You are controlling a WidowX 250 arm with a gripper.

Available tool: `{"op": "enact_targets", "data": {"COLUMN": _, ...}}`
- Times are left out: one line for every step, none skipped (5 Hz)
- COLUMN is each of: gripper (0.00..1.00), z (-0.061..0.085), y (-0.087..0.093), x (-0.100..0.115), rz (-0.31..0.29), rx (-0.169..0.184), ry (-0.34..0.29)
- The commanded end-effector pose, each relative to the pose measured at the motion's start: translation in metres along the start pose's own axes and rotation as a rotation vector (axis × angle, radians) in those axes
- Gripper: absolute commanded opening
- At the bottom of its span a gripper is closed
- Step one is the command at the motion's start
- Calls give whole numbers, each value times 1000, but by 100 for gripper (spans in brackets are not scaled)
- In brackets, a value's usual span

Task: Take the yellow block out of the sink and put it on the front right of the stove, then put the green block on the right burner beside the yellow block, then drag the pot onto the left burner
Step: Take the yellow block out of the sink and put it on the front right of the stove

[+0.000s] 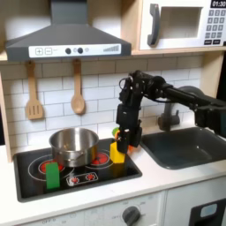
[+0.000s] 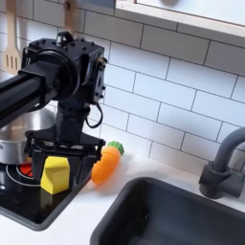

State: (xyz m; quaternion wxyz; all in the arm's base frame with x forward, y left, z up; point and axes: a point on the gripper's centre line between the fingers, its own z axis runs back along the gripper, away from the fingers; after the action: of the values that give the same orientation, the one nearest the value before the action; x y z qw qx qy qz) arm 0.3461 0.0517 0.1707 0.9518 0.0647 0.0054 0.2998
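Observation:
The yellow block point(image 1: 117, 153) point(image 2: 55, 175) stands upright on the right side of the black stove point(image 1: 26, 184) point(image 2: 29, 212). My gripper point(image 1: 126, 144) point(image 2: 64, 170) hangs over it, open, with a finger on each side and a gap between block and fingers. In the first exterior view the green block point(image 1: 53, 174) stands on the left burner point(image 1: 39, 165), near the stove's front. The steel pot point(image 1: 75, 144) point(image 2: 21, 134) sits at the stove's back, between the two burners and partly over the right burner point(image 1: 95, 161). To the first exterior view's right lies the sink point(image 1: 181, 148) point(image 2: 172, 215).
An orange carrot toy with a green tip point(image 2: 107, 165) point(image 1: 115, 132) lies on the counter just beyond the stove's right edge, close to my gripper. A dark faucet point(image 1: 168, 115) point(image 2: 225, 163) rises behind the sink. Wooden utensils point(image 1: 78, 88) hang on the tiled wall.

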Motion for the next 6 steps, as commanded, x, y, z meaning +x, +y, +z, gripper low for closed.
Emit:
{"op": "enact_targets", "data": {"gripper": 100, "z": 4, "y": 2, "x": 12, "rz": 62, "rx": -7, "ry": -20}}
{"op": "enact_targets", "data": {"gripper": 100, "z": -2, "y": 2, "x": 14, "rz": 115, "rx": 10, "ry": -14}}
{"op": "enact_targets", "data": {"gripper": 100, "z": -4, "y": 0, "x": 14, "rz": 142, "rx": 10, "ry": 3}}
{"op": "enact_targets", "data": {"gripper": 100, "z": -2, "y": 1, "x": 16, "rz": 153, "rx": 11, "ry": -4}}
{"op": "enact_targets", "data": {"gripper": 100, "z": -2, "y": 4, "x": 16, "rz": 170, "rx": 14, "ry": -6}}
{"op": "enact_targets", "data": {"gripper": 100, "z": -3, "y": 4, "x": 13, "rz": 175, "rx": 15, "ry": -2}}
